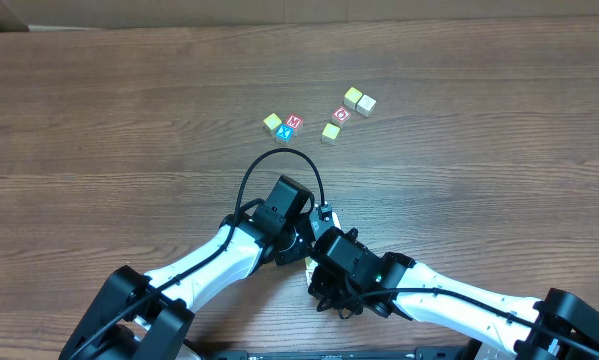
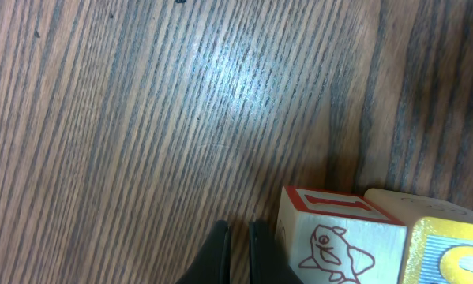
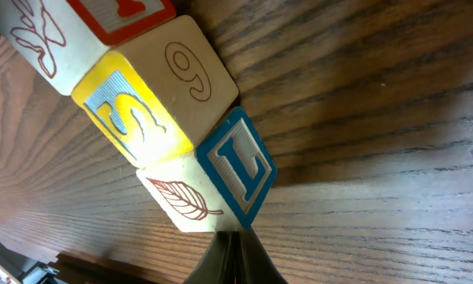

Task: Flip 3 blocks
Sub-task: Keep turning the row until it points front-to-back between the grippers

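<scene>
Table (image 1: 99,100): brown wood grain, and it carries everything noted below.

Arms: my left arm (image 1: 209,260) and right arm (image 1: 449,295) come in from the near edge. Their wrists meet close together near the middle of the table.

Loose cubes: a scatter of small cubes (image 1: 330,132) lies on the far side of my wrists, well apart from them. It includes a red "M" cube (image 1: 294,121) touching a blue "X" cube (image 1: 285,131), and a red "O" cube (image 1: 341,114) further right.

Task blocks: three sit in a touching row on the table, right at my fingertips.
- The red-edged block (image 3: 86,24) carries a line drawing on its pale side.
- The yellow-faced block (image 3: 157,87) sits in the middle of the row.
- The leaf block (image 3: 212,181) has a blue "L" on its adjoining face.

From overhead my wrists hide the row almost entirely.

Left gripper (image 2: 236,251): jaws fully closed and holding nothing. The tips stand just beside the red-edged block. I cannot tell whether they touch it.

Right gripper (image 3: 234,256): jaws fully closed and holding nothing. The tips are at the near corner of the leaf block. I cannot confirm contact.
</scene>
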Tool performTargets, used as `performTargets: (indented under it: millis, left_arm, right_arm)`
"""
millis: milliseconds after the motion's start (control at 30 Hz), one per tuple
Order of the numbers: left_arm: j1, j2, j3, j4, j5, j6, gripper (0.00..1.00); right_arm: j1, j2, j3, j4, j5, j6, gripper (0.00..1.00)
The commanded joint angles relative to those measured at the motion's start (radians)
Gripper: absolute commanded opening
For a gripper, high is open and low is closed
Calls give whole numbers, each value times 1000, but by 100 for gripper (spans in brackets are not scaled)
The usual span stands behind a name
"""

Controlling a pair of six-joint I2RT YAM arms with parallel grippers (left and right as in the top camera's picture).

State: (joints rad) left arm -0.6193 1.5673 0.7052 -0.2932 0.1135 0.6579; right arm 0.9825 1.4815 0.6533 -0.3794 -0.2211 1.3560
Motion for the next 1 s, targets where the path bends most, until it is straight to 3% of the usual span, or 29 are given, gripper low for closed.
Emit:
performTargets:
  millis: [0,967]
  left_arm:
    - [-9,15,-10,-8,63,16,4]
    - [-8,80,-10,-6,37,8,4]
  right_arm:
    - [-1,2,6,19,53,6,4]
    - [-1,2,6,19,52,6,4]
